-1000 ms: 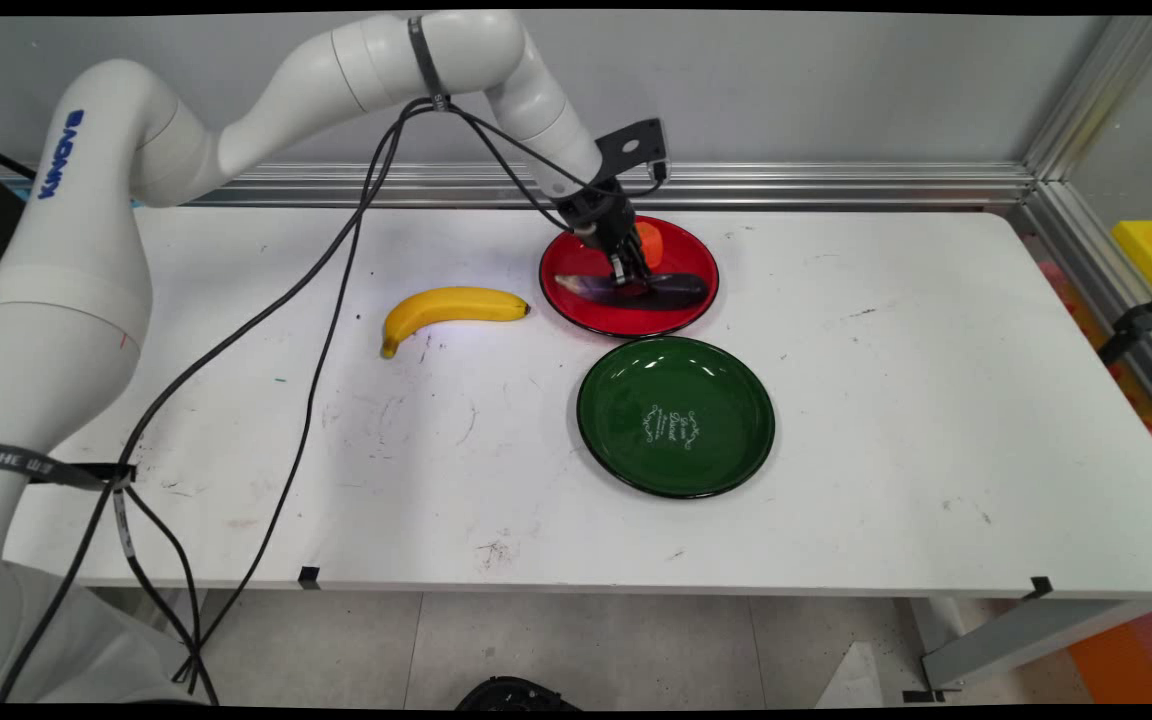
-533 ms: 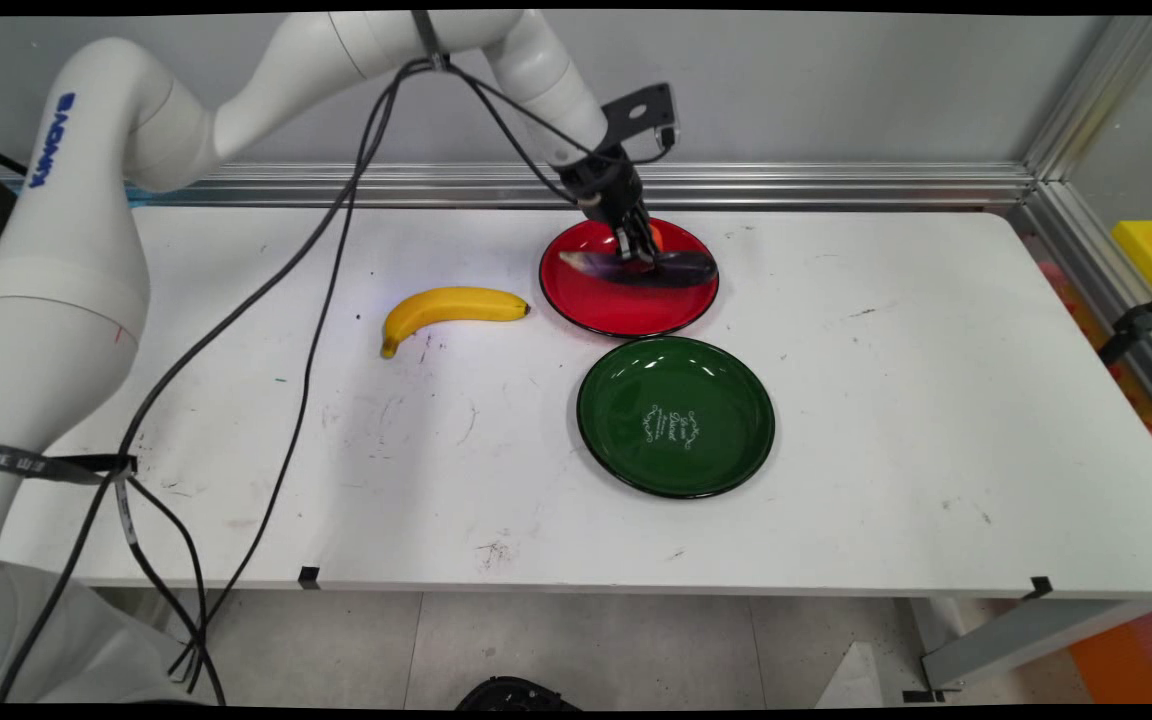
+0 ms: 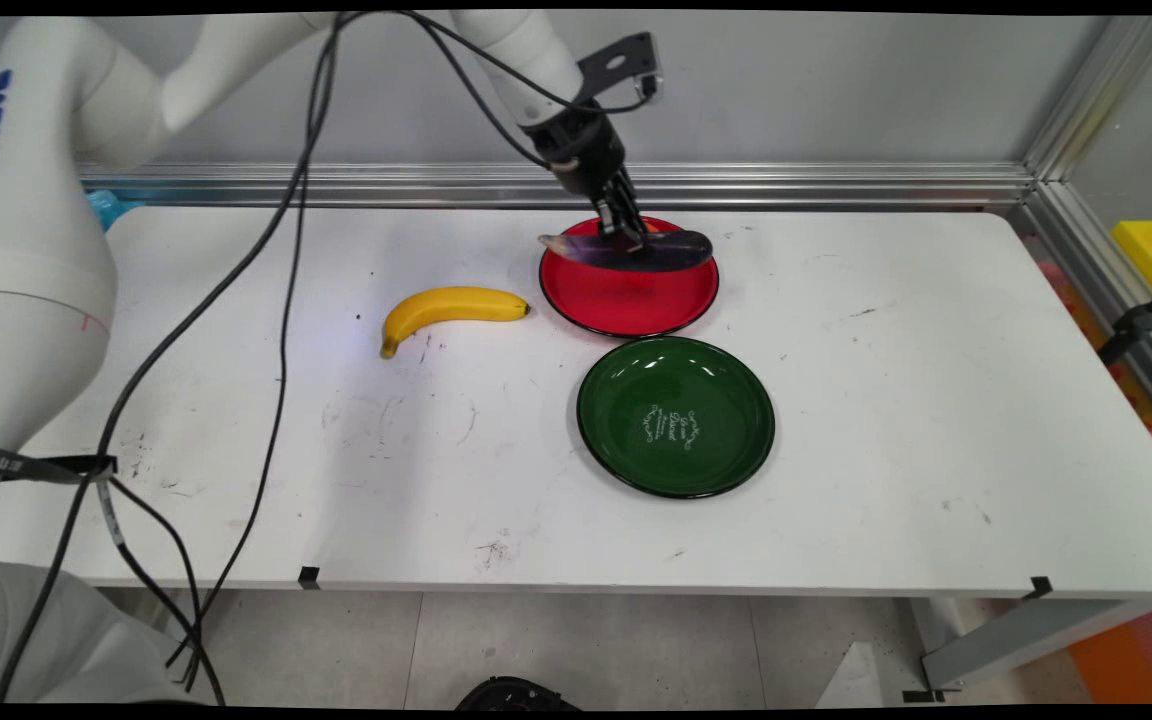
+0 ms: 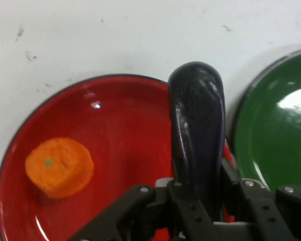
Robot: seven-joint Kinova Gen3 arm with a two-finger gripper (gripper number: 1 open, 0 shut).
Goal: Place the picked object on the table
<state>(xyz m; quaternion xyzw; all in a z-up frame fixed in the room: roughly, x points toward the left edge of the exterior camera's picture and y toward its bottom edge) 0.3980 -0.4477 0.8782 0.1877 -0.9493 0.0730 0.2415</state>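
Note:
My gripper [image 3: 628, 232] is shut on a dark purple eggplant [image 3: 626, 250], which hangs level a little above the red plate [image 3: 626, 295] at the back of the table. In the hand view the eggplant [image 4: 196, 130] runs up between the fingers [image 4: 231, 175], over the red plate's [image 4: 120, 130] right side. An orange fruit [image 4: 59, 166] lies on the plate at the left; in the main view the gripper and eggplant hide most of it.
An empty green plate [image 3: 676, 417] with white lettering lies just in front of the red one; its rim [image 4: 271, 125] shows in the hand view. A yellow banana [image 3: 448, 307] lies on the table left of the red plate. Black cables hang from the arm.
The gripper has risen with the eggplant, lifting it off the red plate. The plates and the banana have not moved.

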